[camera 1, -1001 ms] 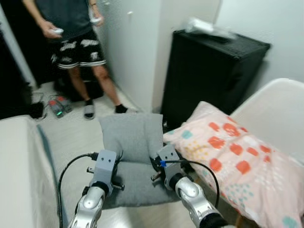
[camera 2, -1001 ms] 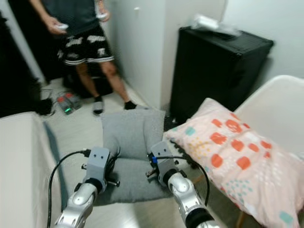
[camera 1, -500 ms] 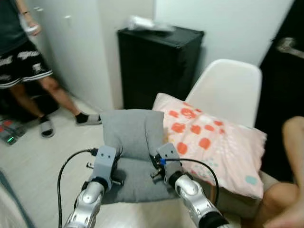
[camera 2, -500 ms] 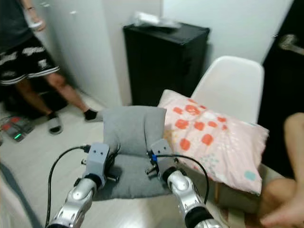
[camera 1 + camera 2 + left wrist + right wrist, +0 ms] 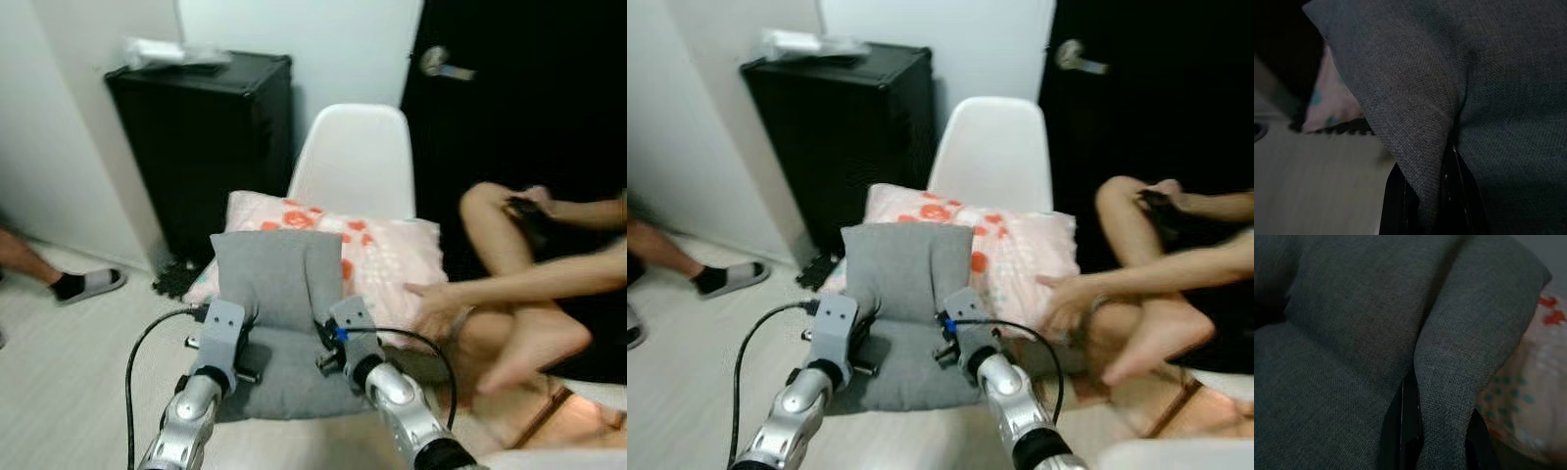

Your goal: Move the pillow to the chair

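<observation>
I hold a grey pillow (image 5: 276, 313) in front of me between both arms. My left gripper (image 5: 235, 345) is shut on its left side and my right gripper (image 5: 328, 343) is shut on its right side. In the wrist views, grey fabric (image 5: 1459, 88) folds over the black fingers (image 5: 1449, 205), and the same pillow cloth (image 5: 1352, 333) covers the right fingers (image 5: 1408, 431). Straight ahead stands a white chair (image 5: 353, 162). A pink pillow with red spots (image 5: 387, 259) lies on its seat, just behind the grey pillow.
A black cabinet (image 5: 201, 147) stands left of the chair against the white wall. A seated person's hand (image 5: 431, 304) touches the pink pillow from the right, with legs (image 5: 519, 284) close by. Another person's foot in a sandal (image 5: 88, 284) is at the far left. A dark door (image 5: 509, 88) is behind.
The camera has swung right: the chair and pink pillow now sit dead ahead, the standing person has slid out to the left, and the seated person's arm has come in. The grip is unchanged.
</observation>
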Motion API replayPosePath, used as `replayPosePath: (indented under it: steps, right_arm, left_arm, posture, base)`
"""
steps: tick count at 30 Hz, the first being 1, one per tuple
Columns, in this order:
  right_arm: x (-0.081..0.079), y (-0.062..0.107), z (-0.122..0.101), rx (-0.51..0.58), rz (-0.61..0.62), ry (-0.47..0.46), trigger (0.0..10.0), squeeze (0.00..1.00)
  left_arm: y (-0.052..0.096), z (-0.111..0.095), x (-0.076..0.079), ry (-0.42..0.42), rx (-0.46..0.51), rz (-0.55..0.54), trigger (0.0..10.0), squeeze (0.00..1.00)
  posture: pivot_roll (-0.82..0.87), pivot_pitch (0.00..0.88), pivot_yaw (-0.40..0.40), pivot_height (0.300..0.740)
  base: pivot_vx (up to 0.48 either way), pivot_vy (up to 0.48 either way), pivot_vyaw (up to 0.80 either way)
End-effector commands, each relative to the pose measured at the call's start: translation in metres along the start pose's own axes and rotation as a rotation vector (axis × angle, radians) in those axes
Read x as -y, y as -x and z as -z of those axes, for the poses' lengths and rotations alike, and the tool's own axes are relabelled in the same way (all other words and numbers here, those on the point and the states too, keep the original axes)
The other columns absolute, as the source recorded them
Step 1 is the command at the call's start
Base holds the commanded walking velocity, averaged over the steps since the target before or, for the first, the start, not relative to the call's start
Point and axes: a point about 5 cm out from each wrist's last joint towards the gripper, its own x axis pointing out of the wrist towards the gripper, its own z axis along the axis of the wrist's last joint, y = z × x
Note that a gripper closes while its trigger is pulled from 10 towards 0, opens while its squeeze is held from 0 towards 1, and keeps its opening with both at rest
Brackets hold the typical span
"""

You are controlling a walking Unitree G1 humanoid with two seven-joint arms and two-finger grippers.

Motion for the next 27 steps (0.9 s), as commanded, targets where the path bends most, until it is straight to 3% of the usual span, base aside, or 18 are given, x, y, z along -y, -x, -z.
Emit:
replayPosePath:
  steps: [1, 9, 15, 20, 27]
  right_arm:
    - [0.012, 0.008, 0.01, -0.038, 0.058, -0.019, 10.0, 0.0]
    - [0.017, 0.007, 0.009, -0.034, 0.088, -0.047, 10.0, 0.0]
    - [0.013, 0.004, 0.005, -0.025, 0.06, -0.035, 10.0, 0.0]
    - [0.028, 0.015, 0.016, -0.046, 0.157, -0.095, 10.0, 0.0]
    - [0.027, 0.02, 0.02, -0.053, 0.144, -0.081, 10.0, 0.0]
  left_arm:
    - [0.004, -0.003, -0.042, 0.009, 0.019, -0.186, 10.0, 0.0]
    - [0.005, -0.001, -0.037, 0.002, 0.013, -0.169, 10.0, 0.0]
    - [0.001, -0.009, -0.042, 0.016, 0.032, -0.191, 10.0, 0.0]
    - [0.006, 0.0, -0.037, 0.018, 0.005, -0.168, 10.0, 0.0]
    - [0.002, -0.003, -0.041, 0.024, 0.011, -0.186, 10.0, 0.0]
  posture:
    - [0.07, 0.093, 0.014, 0.74]
    - [0.09, 0.077, 0.024, 0.74]
    - [0.09, 0.088, 0.022, 0.74]
    - [0.07, 0.081, 0.046, 0.74]
    - [0.06, 0.089, 0.04, 0.74]
  base:
    - [0.0, 0.0, -0.8]
    - [0.0, 0.0, -0.8]
    - [0.0, 0.0, -0.8]
    - [0.0, 0.0, -0.8]
    - [0.0, 0.0, -0.8]
